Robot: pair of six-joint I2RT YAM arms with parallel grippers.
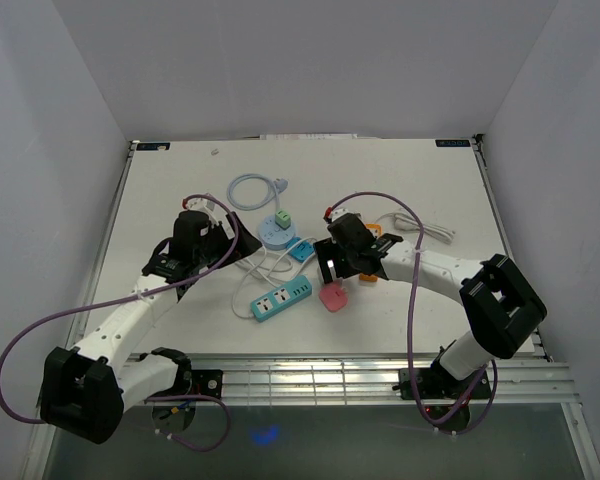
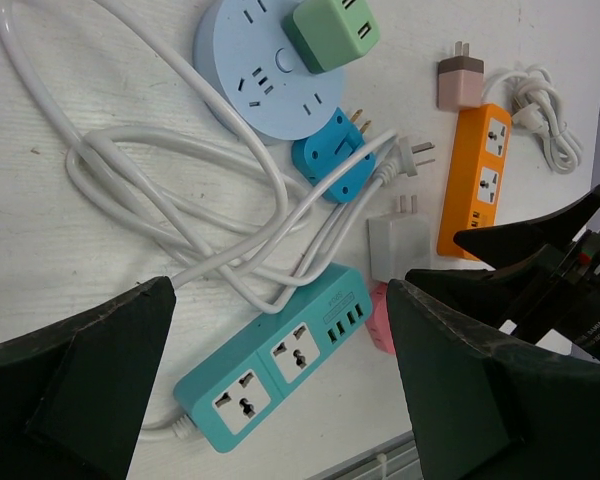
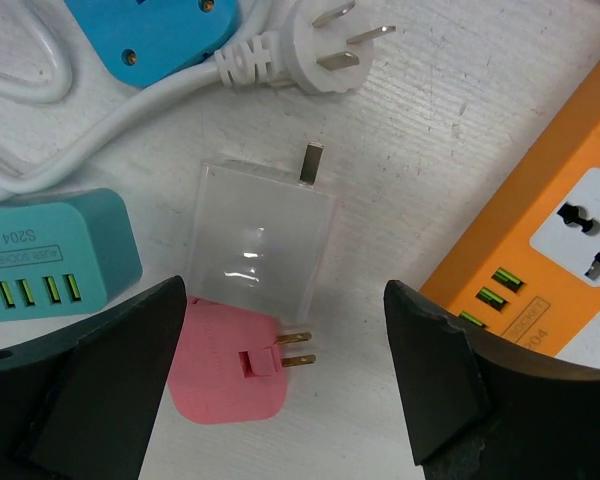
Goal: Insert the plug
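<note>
Right wrist: right gripper [image 3: 285, 300] spread over white charger [image 3: 263, 235]; pink plug [image 3: 230, 375] touches it, closing may pinch both. Left gripper [image 2: 280, 290] spread, teal strip [image 2: 270, 370] unbraced, may slide.

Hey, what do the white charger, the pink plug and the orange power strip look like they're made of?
White charger: glossy hard plastic, going by the glare on its face; its visible pin looks like grey metal. Pink plug: matte plastic, no glare; its two pins look brassy. Orange power strip: smooth plastic, probably, with a white socket face.
</note>
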